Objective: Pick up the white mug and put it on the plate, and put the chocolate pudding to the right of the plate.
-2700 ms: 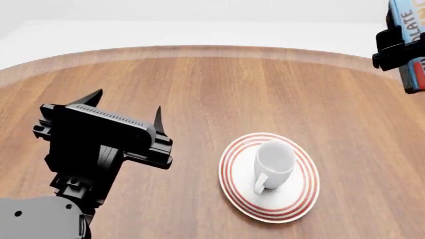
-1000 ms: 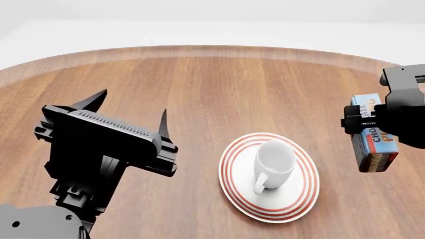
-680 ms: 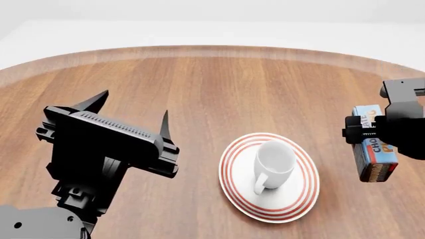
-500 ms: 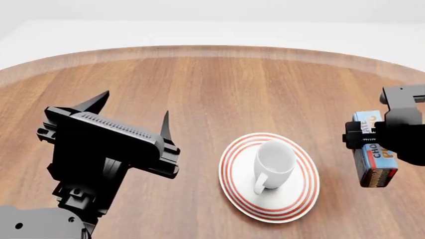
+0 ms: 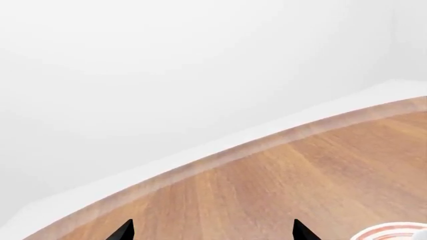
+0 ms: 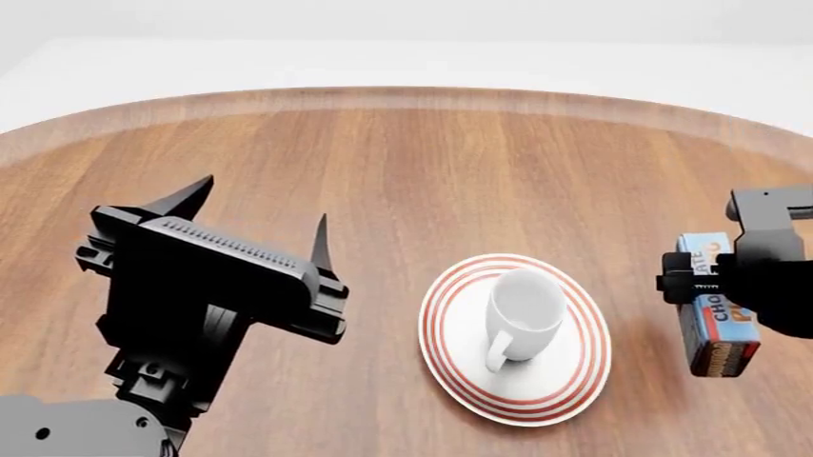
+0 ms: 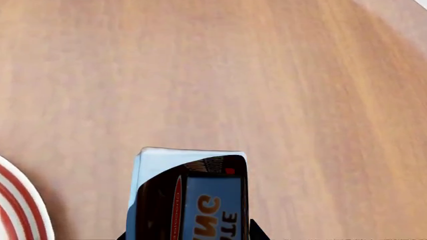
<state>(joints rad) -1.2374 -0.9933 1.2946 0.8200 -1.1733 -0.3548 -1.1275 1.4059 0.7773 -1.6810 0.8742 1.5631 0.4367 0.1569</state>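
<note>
One "CHO…"-lettered chocolate pudding box

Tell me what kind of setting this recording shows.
Likely a bare simulated tabletop scene, not a real room: a round wooden table against a plain white backdrop, holding only a red-ringed plate with a white mug on it, while the right gripper holds a chocolate pudding box.

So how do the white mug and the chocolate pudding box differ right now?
The white mug rests on the plate; the chocolate pudding is gripped in the right hand, to the plate's right. The mug is plain white and round; the pudding is a slim box with a blue face, orange lettering and dark sides. The mug is free of both hands; the left hand is open and empty. Both stand roughly upright.
</note>
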